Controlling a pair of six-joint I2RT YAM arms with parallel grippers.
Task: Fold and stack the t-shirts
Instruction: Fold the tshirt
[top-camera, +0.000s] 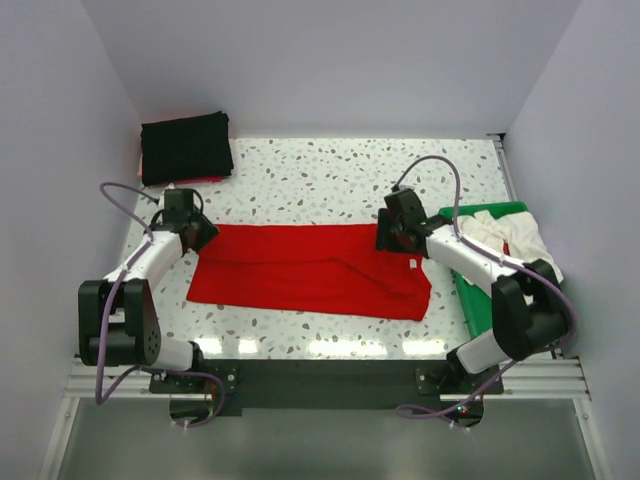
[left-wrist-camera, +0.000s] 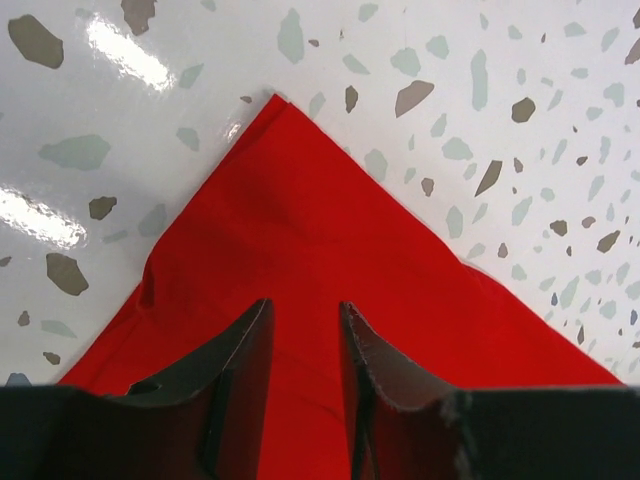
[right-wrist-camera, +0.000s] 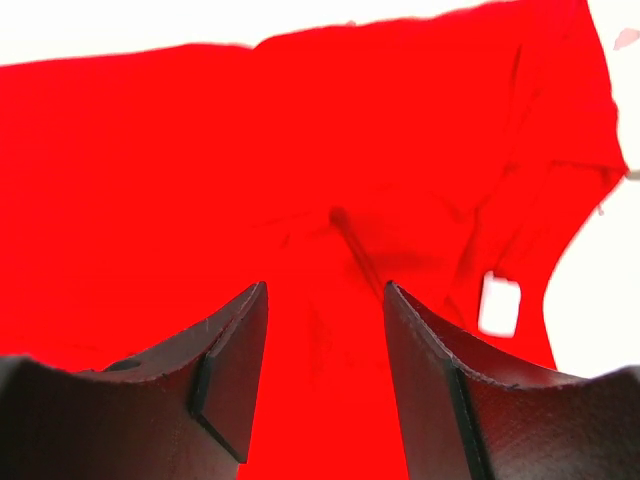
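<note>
Red t-shirt (top-camera: 310, 270) lies in a long folded strip mid-table. Left gripper (left-wrist-camera: 305, 310) hangs over its far left corner and right gripper (right-wrist-camera: 325, 290) over the label end. Both are spread apart, gripping nothing. Black t-shirt (top-camera: 185, 146) sits folded far left, the whitish one (top-camera: 505, 232) on the green tray (top-camera: 470, 300).

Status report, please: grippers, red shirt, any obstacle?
Left gripper open over a corner of the bright red cloth t-shirt, lying flat. Right gripper open over its other end. Nothing in the way.

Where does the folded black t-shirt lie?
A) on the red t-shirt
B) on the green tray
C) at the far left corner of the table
C: the black t-shirt sits folded in the far left corner, apart from the red t-shirt spread in the middle.
</note>
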